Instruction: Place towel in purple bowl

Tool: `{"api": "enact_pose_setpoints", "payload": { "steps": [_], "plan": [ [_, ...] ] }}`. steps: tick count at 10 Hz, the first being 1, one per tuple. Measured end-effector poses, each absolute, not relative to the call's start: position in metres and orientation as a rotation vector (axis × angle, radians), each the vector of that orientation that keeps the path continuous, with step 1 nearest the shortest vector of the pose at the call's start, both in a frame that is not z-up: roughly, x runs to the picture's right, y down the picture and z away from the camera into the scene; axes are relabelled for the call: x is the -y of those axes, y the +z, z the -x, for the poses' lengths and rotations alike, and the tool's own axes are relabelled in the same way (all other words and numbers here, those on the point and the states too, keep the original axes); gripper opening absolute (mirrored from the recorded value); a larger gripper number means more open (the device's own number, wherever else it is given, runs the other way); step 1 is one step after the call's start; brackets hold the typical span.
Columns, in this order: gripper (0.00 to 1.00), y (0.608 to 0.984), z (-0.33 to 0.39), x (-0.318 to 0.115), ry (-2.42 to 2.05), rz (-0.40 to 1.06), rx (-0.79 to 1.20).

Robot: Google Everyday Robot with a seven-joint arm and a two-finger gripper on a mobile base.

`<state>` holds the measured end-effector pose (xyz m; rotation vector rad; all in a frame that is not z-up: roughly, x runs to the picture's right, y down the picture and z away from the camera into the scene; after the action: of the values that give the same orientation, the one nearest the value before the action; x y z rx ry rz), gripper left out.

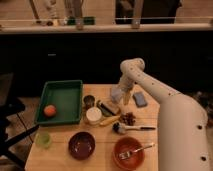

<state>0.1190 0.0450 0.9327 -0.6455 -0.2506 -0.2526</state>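
The purple bowl (81, 145) stands empty at the front of the wooden table (60, 159), left of centre. My gripper (121, 98) points down over the middle back of the table, well behind and to the right of the bowl. A pale grey-blue cloth, which looks like the towel (116, 93), is right at the gripper. I cannot tell whether it is held or resting on the table.
A green tray (61, 102) with an orange fruit (49, 110) sits at the left. A green cup (43, 139) is at the front left. An orange bowl with a fork (129, 153) is at the front right. A blue sponge (140, 99), a white cup (93, 115), a banana (110, 120) and a brush (125, 128) crowd the middle.
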Motion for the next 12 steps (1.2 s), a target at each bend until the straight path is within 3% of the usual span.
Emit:
{"api": "enact_pose_setpoints", "payload": {
  "steps": [12],
  "plan": [
    [0.80,0.935,-0.103,-0.024,-0.481,0.555,0.366]
  ]
}}
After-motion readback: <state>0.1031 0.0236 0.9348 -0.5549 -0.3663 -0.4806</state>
